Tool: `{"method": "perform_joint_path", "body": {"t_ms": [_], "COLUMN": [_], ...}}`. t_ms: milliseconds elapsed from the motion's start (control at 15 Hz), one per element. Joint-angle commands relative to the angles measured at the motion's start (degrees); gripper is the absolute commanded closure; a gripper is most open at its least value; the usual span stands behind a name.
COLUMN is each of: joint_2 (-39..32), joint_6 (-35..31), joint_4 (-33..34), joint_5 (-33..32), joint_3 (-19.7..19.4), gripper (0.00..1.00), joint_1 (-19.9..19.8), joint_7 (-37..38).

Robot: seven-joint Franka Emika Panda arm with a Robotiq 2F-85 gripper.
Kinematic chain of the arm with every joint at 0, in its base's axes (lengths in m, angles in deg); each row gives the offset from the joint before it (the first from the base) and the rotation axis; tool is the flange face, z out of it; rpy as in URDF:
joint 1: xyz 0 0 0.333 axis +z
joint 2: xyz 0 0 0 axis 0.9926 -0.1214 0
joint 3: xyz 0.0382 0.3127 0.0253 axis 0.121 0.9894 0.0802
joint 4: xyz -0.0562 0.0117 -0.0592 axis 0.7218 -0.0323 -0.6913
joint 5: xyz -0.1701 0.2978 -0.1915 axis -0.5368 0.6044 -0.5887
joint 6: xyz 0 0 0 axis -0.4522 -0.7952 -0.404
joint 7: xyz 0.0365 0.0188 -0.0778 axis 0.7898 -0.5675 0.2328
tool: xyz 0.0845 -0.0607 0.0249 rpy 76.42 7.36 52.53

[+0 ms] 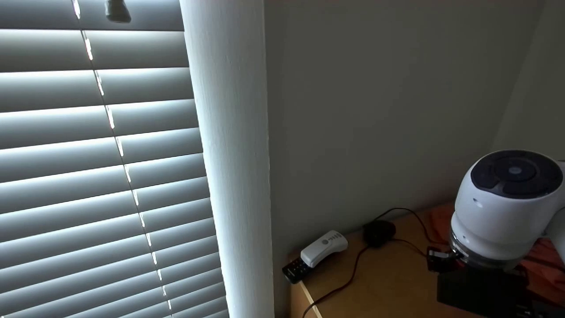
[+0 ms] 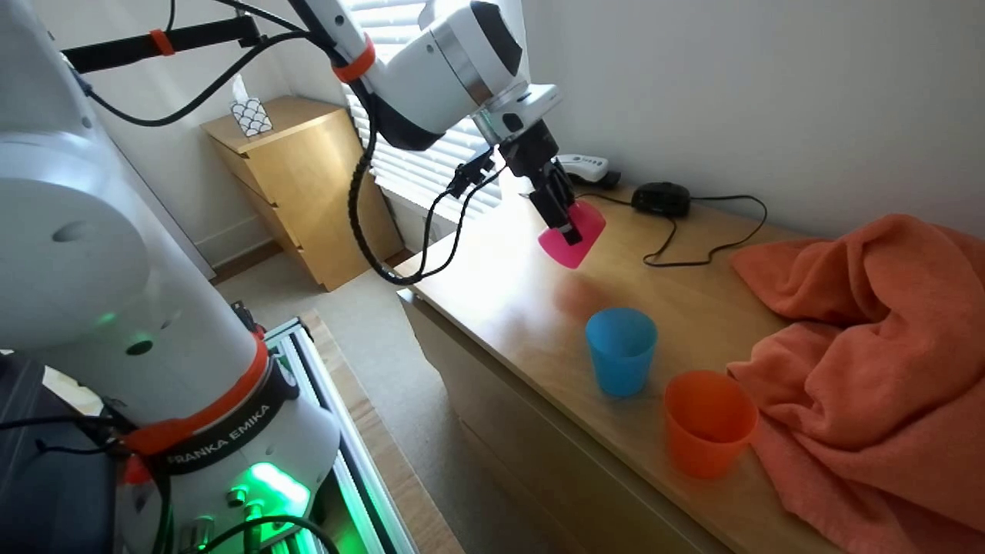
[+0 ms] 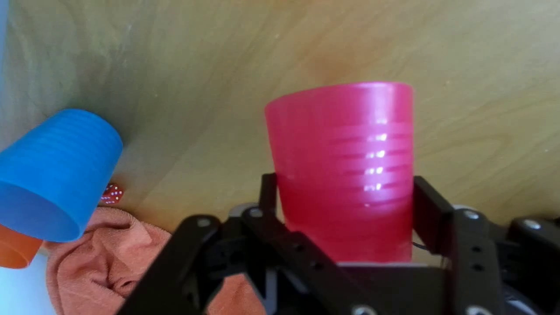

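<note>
Pink cup (image 3: 343, 144) is clamped in the gripper (image 3: 344, 192): it sits between the 2 fingers (image 3: 431, 214), pressed from both sides. In the wrist view, its wider end is carried out past the fingers. In an exterior view, the cup is held tilted and clear of the dresser top (image 2: 531, 308); a pink reflection (image 2: 581, 296) is thrown on the wood below.

2 more cups are stood upright on the dresser, well apart from the gripper: blue cup (image 2: 622, 358), and orange cup (image 2: 708, 423) just beside it. Crumpled towel (image 2: 885, 346) is bunched next to the orange cup; whether they touch cannot be told. Red die (image 3: 112, 193) is seen in the wrist view by the towel's edge, partly hidden by the blue cup.

Black gadget (image 2: 660, 198) with its cable (image 2: 685, 265) is placed near the wall (image 2: 731, 100). White device (image 1: 324, 248) is laid over a black remote (image 1: 296, 270) at the dresser's corner.
</note>
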Motion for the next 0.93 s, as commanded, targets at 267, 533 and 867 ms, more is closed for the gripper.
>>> {"method": "perform_joint_path", "body": {"t_ms": [267, 533, 867], "joint_2": [-2.01, -3.11, -4.00], "joint_6": [0.00, -0.30, 0.31], "joint_4": [1.13, 1.80, 2.41], "joint_5": [-5.05, -8.79, -18.56], "joint_3": [-0.01, 0.12, -0.04], "gripper": [0.27, 0.52, 0.52], "joint_1": [0.04, 0.84, 2.13], "joint_7": [7.08, 9.95, 16.72]}}
